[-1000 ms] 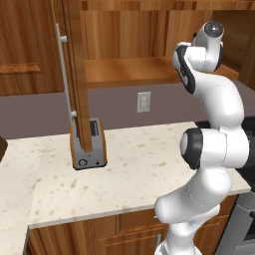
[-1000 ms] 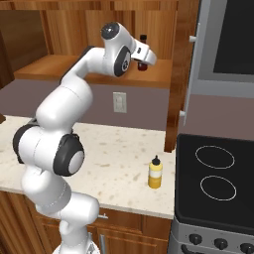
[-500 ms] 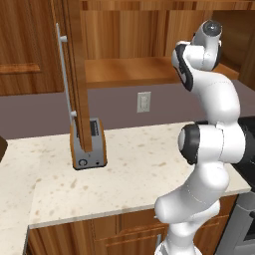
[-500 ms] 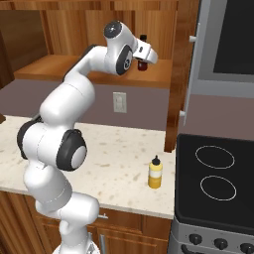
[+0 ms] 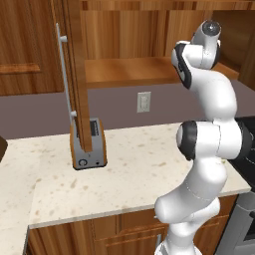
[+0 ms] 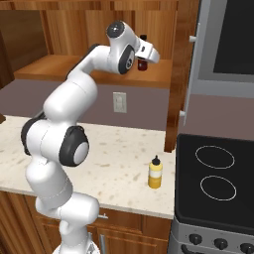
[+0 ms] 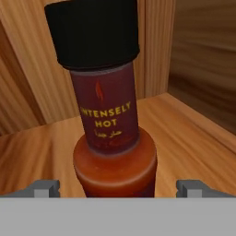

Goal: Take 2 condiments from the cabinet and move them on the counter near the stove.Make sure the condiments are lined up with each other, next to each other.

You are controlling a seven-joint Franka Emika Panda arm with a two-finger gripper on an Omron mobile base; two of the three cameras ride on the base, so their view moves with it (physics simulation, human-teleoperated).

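The dark red sauce bottle (image 7: 113, 138) stands upright on the smooth, grained wooden shelf of the cabinet (image 6: 89, 69), long axis vertical, black round cap (image 7: 92, 32) on top. Its narrow glossy neck widens into an orange-red rounded shoulder, and yellow lettering reads "INTENSELY HOT" above a line of smaller script too blurred to read. The end effector (image 7: 115, 188) is spread wide, its grey fingertips (image 7: 44, 188) on either side of the bottle's base, apart from it. The yellow squeeze bottle (image 6: 155, 172), dark pointed tip up, stands on the beige speckled stone table (image 6: 119, 168) just beside the flat black stove (image 6: 216, 178) with its thin white ring outlines. A silver toaster (image 5: 88, 144) sits behind the open cabinet door (image 5: 74, 74).
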